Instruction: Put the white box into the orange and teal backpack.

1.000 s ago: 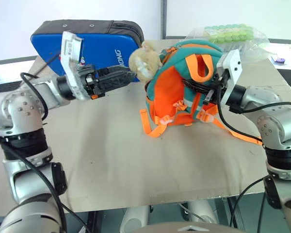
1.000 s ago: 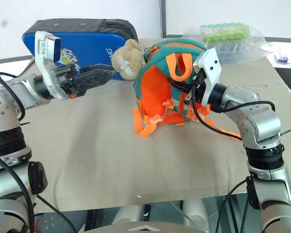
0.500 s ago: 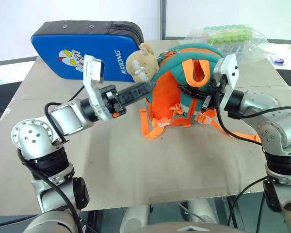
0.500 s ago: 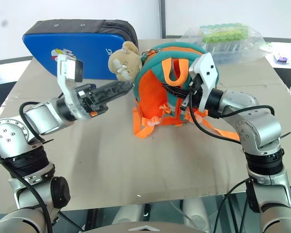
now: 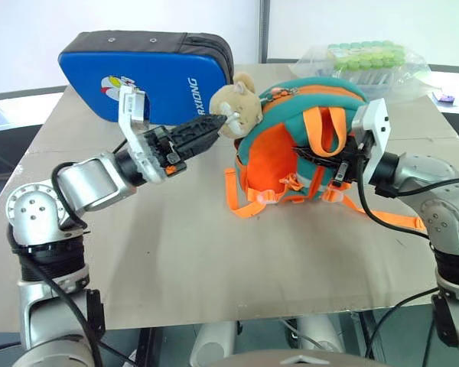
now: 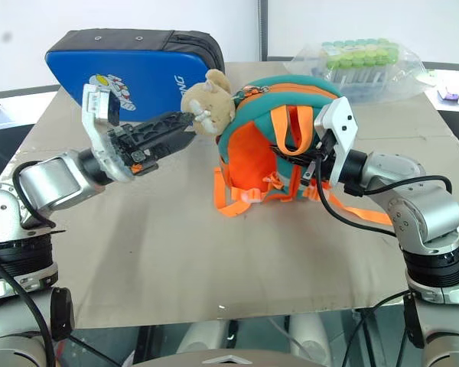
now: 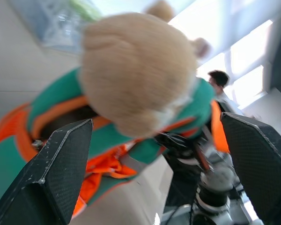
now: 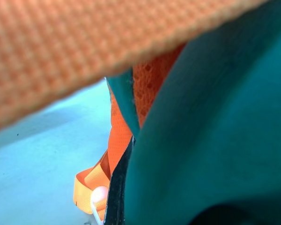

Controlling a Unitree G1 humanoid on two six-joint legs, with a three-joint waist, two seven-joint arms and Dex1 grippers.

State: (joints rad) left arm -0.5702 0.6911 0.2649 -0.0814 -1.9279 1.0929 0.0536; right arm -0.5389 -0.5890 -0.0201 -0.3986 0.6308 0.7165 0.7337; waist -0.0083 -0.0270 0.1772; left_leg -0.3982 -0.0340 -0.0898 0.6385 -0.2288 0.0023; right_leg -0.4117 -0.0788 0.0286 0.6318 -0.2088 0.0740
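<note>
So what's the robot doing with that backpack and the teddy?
The robot's right tool is shut on the orange and teal backpack, which stands on the table. Its left tool is open, fingers reaching to either side of the tan plush toy attached to the backpack. A blue case lies behind.

What I count on my table

One orange and teal backpack with one plush toy at its ten o'clock, one blue padded case and one bag of green-capped tubes farther back.
</note>
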